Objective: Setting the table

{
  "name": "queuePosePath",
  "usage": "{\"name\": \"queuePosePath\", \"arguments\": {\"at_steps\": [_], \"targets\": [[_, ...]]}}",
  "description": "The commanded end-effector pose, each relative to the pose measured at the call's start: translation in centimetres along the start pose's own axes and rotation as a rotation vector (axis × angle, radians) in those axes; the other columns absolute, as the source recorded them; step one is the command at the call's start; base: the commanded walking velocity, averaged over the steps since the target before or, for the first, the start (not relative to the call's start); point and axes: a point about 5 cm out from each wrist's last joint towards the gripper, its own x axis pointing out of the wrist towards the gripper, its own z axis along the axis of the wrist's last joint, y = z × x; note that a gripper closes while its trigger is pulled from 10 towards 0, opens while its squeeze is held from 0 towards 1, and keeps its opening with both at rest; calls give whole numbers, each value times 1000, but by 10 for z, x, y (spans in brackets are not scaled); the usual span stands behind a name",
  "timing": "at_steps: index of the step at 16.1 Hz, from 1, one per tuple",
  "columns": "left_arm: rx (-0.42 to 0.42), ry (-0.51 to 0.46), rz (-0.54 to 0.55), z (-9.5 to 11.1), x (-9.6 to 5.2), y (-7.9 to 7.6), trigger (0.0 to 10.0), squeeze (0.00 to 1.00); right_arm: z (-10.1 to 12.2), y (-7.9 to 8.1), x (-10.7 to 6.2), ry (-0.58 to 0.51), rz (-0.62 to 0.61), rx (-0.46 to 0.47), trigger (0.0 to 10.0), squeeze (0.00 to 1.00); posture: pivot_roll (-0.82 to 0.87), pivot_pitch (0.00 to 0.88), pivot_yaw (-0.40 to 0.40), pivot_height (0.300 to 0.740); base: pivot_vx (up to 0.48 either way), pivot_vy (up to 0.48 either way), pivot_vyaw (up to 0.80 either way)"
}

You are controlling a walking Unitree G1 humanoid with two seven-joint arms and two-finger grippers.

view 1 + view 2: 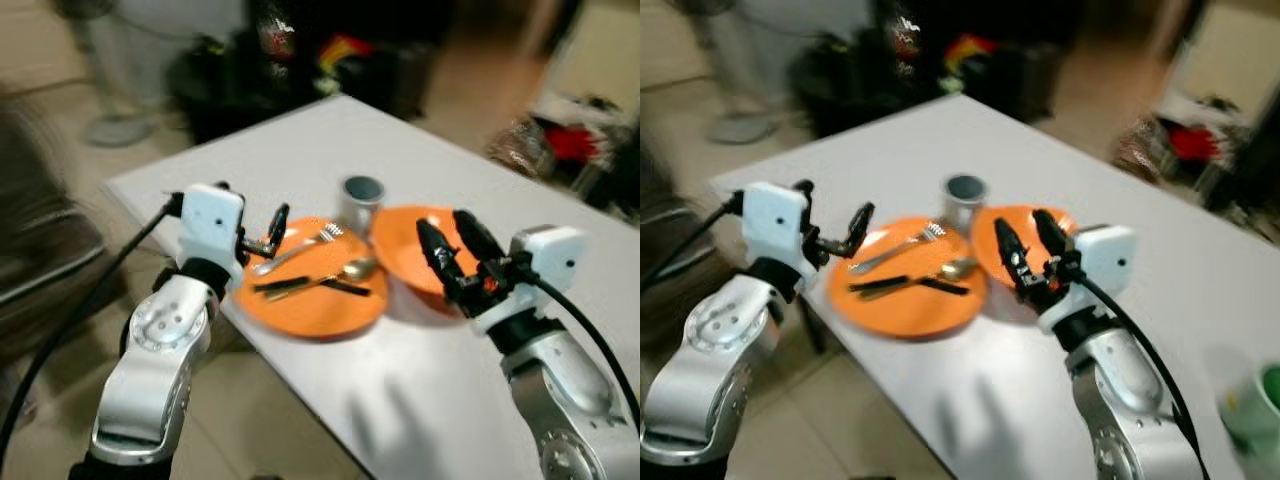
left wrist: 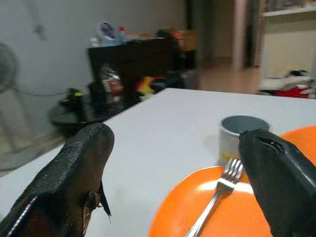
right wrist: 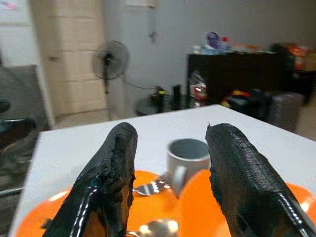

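Both of my silver arms reach out low in front of me, and each gripper hovers well above the white table [image 1: 330, 150]. My left gripper [image 1: 268, 232] hovers by the left rim of the big orange plate [image 1: 315, 300], with its two black fingers spread wide and nothing between them. My right gripper [image 1: 452, 245] hangs just over an orange bowl [image 1: 405, 245], and its fingers are also parted and hold nothing.

On the big plate lie a fork [image 1: 295, 250], a spoon [image 1: 345, 270] and a dark knife [image 1: 300, 285], all bunched up. I think they lie there in a pile because they were carried over together and are not yet laid out. The fork points its prongs toward the gray mug [image 1: 361, 200], which stands upright just behind the plate and the bowl, touching or nearly touching both. The bowl stands upright beside the plate.

I keep my fingers apart because I judge the next job is to pick something up. The fork is nearest my left gripper, so that looks like the easy first grab. The head views are blurry, so I would go slow. Thin flat cutlery may slip on a smooth plate.
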Motion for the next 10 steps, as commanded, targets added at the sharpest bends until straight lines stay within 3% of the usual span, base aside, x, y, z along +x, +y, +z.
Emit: {"name": "queuePosePath", "arguments": {"at_steps": [1,8,10], "targets": [[-3,-8,-17,3,0,-5,10000,0,2,-4,-3,-4,-21,-1,10000,0,-15,0,-31,740,0,0,800],[-9,-9,-17,2,-3,-5,10000,0,0,-5,-1,-5,-29,41,10000,0,3,0,-50,740,0,0,800],[-11,-4,-7,2,-4,-4,10000,0,-1,-6,0,-10,-38,68,10000,0,6,0,-53,740,0,161,0]]}}
